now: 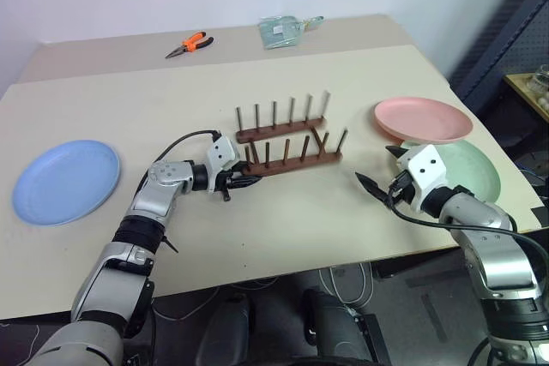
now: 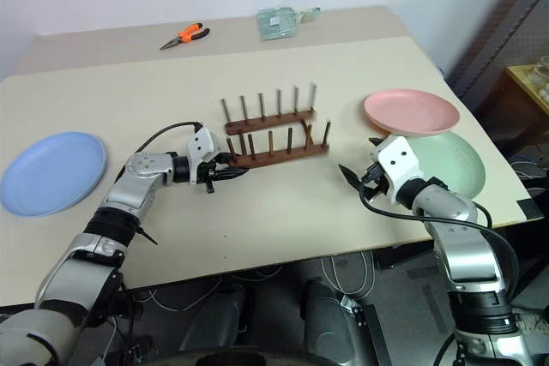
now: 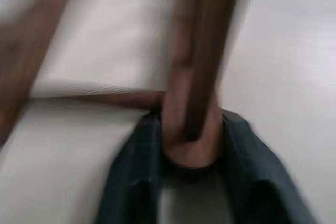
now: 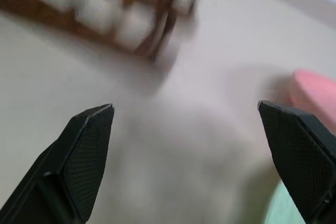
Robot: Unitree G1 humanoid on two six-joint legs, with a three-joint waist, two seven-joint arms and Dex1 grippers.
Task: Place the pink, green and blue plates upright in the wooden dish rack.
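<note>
Left eye view: no legible writing

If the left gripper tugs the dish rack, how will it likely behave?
The wooden dish rack looks small and open-framed, so probably light and apt to slide on the smooth table. Left gripper is clamped at one end, so it may pivot. It looks stiff.

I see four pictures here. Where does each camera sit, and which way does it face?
Left eye view: on the head, looking forward and down at the table, dish rack, blue plate, pink plate and green plate; both arms show.
Right eye view: beside it, same scene, both arms.
Left wrist view: on the left wrist, looking along the left jaws, which flank the rack's wooden end.
Right wrist view: on the right wrist, looking between the open right jaws toward the rack.
Shared: both wrist views see the rack.
</note>
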